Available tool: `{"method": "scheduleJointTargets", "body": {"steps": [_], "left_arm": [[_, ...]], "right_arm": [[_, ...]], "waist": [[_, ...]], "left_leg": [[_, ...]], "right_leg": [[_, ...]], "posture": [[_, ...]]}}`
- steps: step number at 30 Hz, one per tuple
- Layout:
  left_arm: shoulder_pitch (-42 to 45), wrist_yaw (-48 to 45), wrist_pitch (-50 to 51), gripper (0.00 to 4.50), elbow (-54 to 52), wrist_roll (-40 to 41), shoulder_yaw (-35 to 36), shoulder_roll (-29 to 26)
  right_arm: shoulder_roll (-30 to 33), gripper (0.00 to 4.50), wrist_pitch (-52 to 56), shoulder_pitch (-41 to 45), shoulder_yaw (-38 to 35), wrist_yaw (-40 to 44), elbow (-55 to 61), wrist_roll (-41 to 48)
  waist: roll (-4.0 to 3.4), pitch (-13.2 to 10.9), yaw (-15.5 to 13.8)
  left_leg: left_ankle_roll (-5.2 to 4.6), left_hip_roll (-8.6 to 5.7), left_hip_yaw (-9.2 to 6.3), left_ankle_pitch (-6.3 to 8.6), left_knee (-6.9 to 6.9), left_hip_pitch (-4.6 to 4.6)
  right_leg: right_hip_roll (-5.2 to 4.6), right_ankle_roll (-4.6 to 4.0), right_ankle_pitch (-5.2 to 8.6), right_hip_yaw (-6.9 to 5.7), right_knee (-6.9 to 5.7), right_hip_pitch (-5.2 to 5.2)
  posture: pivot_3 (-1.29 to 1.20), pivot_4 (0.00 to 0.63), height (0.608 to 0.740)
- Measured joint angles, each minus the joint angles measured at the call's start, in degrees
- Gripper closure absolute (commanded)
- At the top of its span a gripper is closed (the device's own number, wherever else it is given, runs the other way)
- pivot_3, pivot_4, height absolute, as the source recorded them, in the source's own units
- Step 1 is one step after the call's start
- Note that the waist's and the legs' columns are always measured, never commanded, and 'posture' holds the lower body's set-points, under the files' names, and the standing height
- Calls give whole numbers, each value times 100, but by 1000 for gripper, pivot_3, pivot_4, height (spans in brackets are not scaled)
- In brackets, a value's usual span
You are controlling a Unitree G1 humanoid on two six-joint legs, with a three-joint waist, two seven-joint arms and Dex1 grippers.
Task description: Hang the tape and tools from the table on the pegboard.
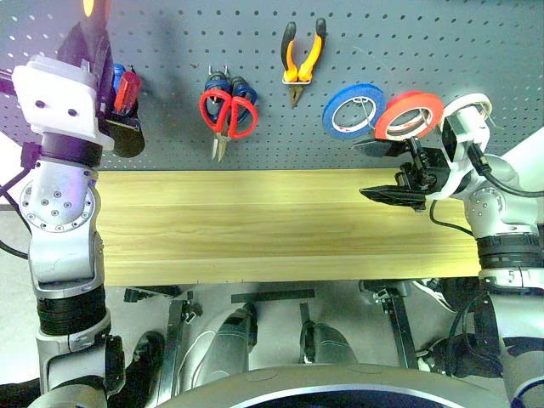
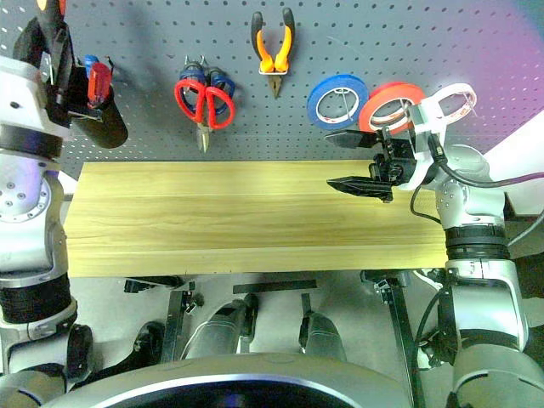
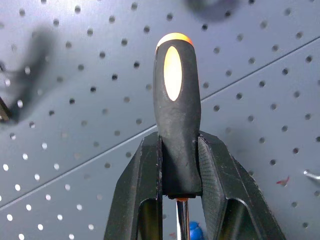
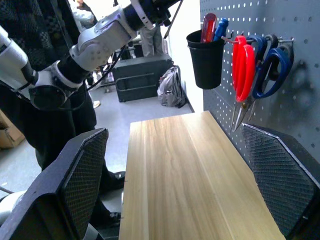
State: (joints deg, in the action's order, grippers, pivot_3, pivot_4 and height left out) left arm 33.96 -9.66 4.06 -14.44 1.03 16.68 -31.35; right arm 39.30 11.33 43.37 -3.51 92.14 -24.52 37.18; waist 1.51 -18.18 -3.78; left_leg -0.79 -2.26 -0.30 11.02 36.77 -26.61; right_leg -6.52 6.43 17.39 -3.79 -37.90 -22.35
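My left gripper is raised in front of the pegboard at the upper left, shut on the screwdriver, whose orange-and-black handle sticks up between the fingers. The red-handled scissors hang on a hook over the blue-handled pair, and the pliers hang to their right. The red-orange tape hangs between a blue roll and a white roll. My right gripper points left over the table's right end, open and holding nothing.
A black cup hangs on the pegboard just right of my left gripper, with a red and a blue screwdriver in it. The blue scissors share a hook with the red ones. A person stands beyond the table's far end.
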Motion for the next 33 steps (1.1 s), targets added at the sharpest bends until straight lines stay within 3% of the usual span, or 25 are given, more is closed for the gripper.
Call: {"method": "scheduleJointTargets", "body": {"steps": [17, 26, 33], "left_arm": [[1163, -58, -2142, 3883, 2898, -99, -227, -247], [1585, -58, -2778, 3883, 3766, -175, -352, -255], [1327, -8, -3262, 3883, 4214, -286, -451, -247]], "right_arm": [[0, 0, 209, -140, -113, -34, 279, -96], [10, 0, 348, -271, -158, -159, 483, -108], [77, 0, 484, -322, -192, -196, 660, -109]], "waist": [[0, 19, 30], [1, 20, 163], [1, 20, 214]], "left_leg": [[-2, 1, 7, 0, 33, 4], [-4, 0, 8, 0, 35, 6], [-4, 2, 9, 0, 35, 7]], "right_leg": [[-3, -4, -4, 7, -27, 0], [-4, -3, -5, 7, -31, 0], [-7, -3, -5, 7, -38, -4]], "posture": [[24, 211, 740], [11, 226, 740], [4, 237, 740]]}}
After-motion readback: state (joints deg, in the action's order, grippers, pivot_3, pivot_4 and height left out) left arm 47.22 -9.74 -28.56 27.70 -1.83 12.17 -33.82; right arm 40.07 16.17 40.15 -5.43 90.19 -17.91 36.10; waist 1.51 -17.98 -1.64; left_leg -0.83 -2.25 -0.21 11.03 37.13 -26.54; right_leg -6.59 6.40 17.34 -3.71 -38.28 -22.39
